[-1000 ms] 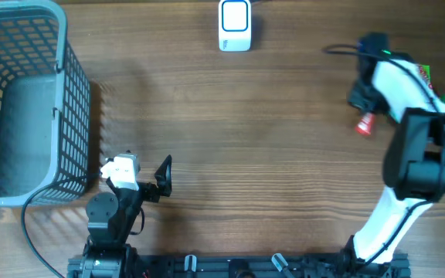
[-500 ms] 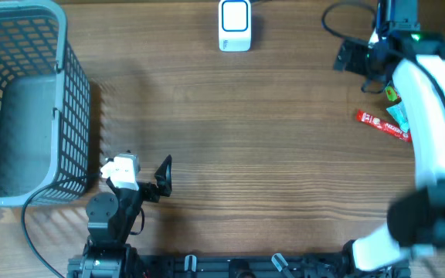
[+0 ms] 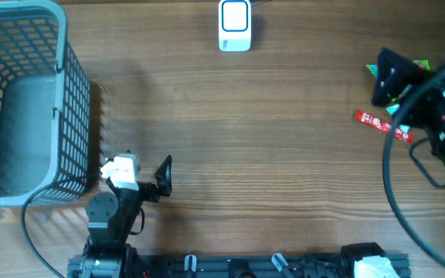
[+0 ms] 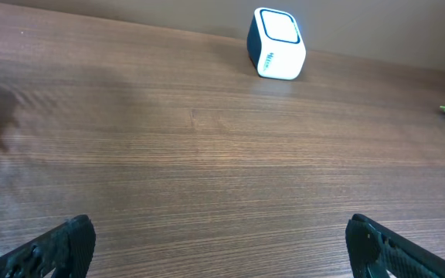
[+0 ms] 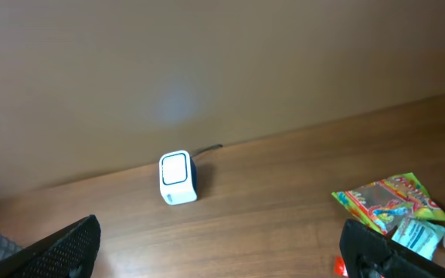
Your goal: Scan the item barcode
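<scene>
Right pincer (image 5: 219, 232), jaws wide and empty, hangs above and beside the red snack bar (image 3: 371, 120), judged light, crinkly and slippery, best pinched across its narrow middle; the scanner (image 5: 178, 177) stands well ahead; left pincer (image 4: 219, 247) likewise gapes empty.

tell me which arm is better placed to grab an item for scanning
Right. The right gripper hangs, jaws open, by the red snack bar and green packet; the left gripper sits across the table beside the basket, no item near it.
</scene>
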